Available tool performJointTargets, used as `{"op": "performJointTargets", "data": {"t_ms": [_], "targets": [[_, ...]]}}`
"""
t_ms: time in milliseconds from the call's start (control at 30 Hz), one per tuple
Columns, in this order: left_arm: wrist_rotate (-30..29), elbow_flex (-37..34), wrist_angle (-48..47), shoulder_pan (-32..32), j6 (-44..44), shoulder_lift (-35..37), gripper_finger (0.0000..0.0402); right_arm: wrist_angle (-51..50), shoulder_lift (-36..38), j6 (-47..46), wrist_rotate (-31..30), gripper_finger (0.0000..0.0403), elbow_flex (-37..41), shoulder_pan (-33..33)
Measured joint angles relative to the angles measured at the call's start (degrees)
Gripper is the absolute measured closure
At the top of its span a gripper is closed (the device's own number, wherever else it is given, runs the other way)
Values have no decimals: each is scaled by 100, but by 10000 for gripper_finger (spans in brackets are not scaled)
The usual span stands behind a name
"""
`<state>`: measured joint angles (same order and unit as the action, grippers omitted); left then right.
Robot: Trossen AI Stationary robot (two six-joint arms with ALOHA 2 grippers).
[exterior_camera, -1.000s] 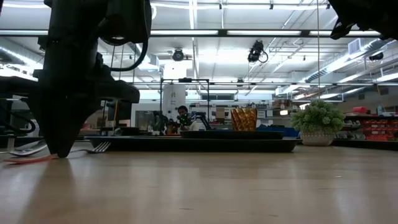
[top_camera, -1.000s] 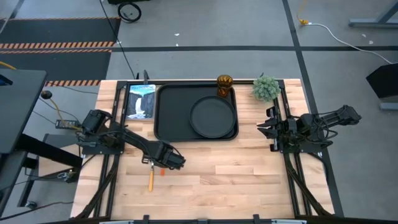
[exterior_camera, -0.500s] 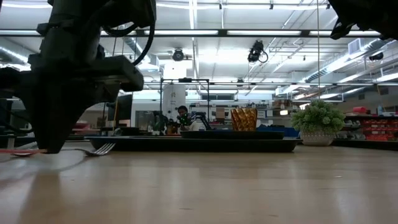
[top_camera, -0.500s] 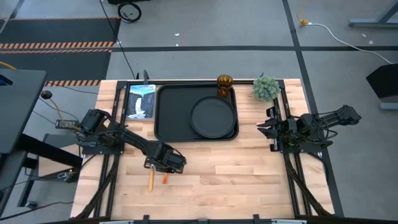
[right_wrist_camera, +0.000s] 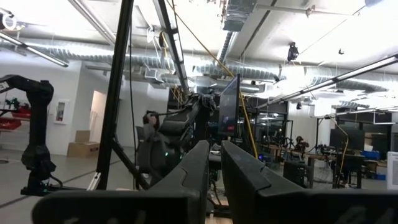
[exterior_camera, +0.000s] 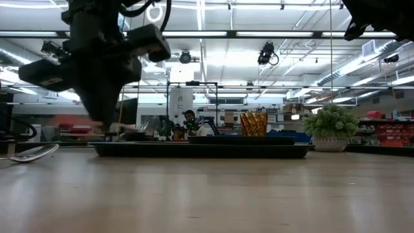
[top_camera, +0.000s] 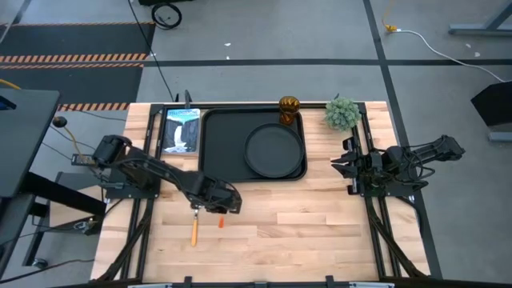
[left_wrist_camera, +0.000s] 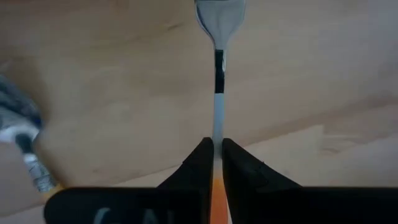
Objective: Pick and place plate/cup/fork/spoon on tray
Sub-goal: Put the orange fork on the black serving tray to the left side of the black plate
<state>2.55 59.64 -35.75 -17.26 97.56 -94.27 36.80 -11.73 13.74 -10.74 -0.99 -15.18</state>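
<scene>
My left gripper [top_camera: 211,200] is shut on the fork [left_wrist_camera: 217,81], which has a silver neck and a reddish-orange handle, and holds it above the bare wood near the tray's near left corner. The spoon [top_camera: 193,231] lies flat on the table just left of it and also shows in the low view [exterior_camera: 31,153]. The round black plate [top_camera: 274,150] lies in the right half of the black tray [top_camera: 216,148]. The amber cup [top_camera: 289,109] stands at the tray's far edge. My right gripper [top_camera: 339,164] is slightly open and empty, waiting right of the tray. My left gripper pinches the fork between its two fingers where the silver neck meets the orange handle [left_wrist_camera: 217,163]. The fingers come from above, pointing down. The handle's end [top_camera: 222,222] sticks out toward the near edge. The fork is lifted clear of the table.
A green potted plant [top_camera: 342,114] stands at the far right, beside the cup. A flat picture card [top_camera: 182,130] lies left of the tray. Bare wood spans the table's near half [top_camera: 304,232].
My left gripper, shut on the fork, has risen from the table and gone a little toward the far edge. The fork, whose tines lay on the wood, is now lifted clear. The spoon has stayed in place.
</scene>
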Motion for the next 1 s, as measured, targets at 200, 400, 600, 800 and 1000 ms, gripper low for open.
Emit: {"op": "performJointTargets", "data": {"t_ms": [200,400,600,800,1000], "targets": [[-178,0,-15,241,-162,178,372,7,0,15,0,353,0,0],[-439,0,-23,747,-664,175,371,39,0,35,0,353,2,0],[-606,0,-26,1406,-1399,172,371,42,0,37,0,353,2,0],[-910,0,-20,2102,-2044,160,370,38,0,37,0,353,0,0],[-836,7,249,2590,-2463,-140,370,35,0,99,0,353,0,0]]}}
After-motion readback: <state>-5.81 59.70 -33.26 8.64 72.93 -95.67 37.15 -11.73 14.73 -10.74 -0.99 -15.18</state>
